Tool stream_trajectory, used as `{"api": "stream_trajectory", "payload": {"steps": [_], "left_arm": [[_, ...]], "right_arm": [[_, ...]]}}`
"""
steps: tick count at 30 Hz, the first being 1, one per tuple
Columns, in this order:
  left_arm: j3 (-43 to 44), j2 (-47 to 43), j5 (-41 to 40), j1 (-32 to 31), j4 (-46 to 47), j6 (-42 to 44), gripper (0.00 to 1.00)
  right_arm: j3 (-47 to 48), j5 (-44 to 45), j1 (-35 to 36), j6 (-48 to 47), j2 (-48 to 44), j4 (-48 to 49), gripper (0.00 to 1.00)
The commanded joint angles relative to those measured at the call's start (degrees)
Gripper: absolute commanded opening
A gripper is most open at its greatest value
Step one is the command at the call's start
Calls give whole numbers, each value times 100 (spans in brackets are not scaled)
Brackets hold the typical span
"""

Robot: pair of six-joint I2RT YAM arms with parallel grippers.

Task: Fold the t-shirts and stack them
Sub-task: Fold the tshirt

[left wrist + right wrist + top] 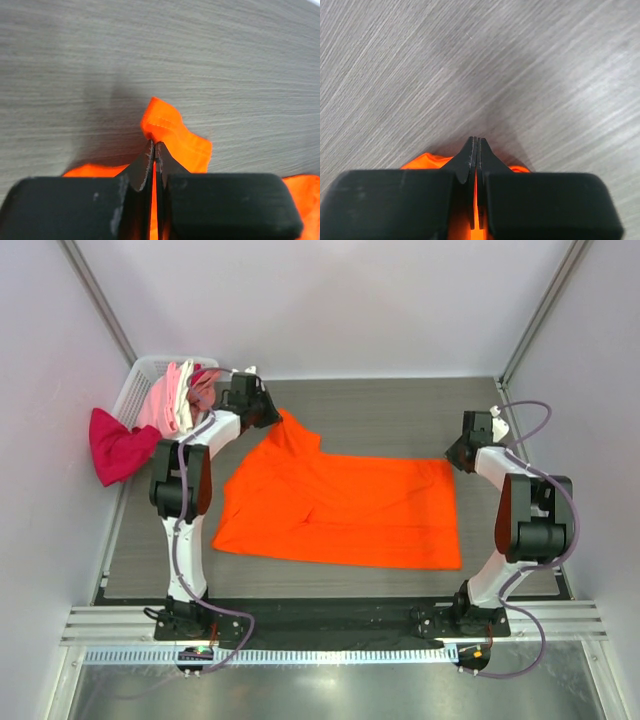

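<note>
Grey wood-grain table (380, 405) carries the bright orange cloth t-shirt (340, 510) at frame centre, long axis left to right; left gripper (154, 146) pinches its upper-left corner; right gripper (476, 141) clamps the upper-right corner, each at its own end.

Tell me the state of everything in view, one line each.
orange t-shirt: partly folded on the table, near side folded in, both far corners pinched.
left jaws: shut on its far left corner.
right jaws: shut on its far right corner.
magenta t-shirt: crumpled, hanging over the basket's side.
pink and white shirts: bunched in the basket.
</note>
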Motion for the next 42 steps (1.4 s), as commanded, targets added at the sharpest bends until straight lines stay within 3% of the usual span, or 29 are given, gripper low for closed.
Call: {"api": "stream_trajectory", "payload": {"steps": [1,14,27,42], "left_arm": [[-309,-581,-136,-3,518,135,0],[-1496,-1617,-373,-169,1160,355,0],[-2384,-2883,-1840,-662,713,1049,0],[-3746,-4333,-2245,-899,581,1172,0]], "right_arm": [[-154,298,-23,119,-533,202,1],[-488,299,-59,233,-797,229,1],[-655,246,-67,102,-1377,-17,1],[-1006,-70,-67,-83,-1737,-387,1]]}}
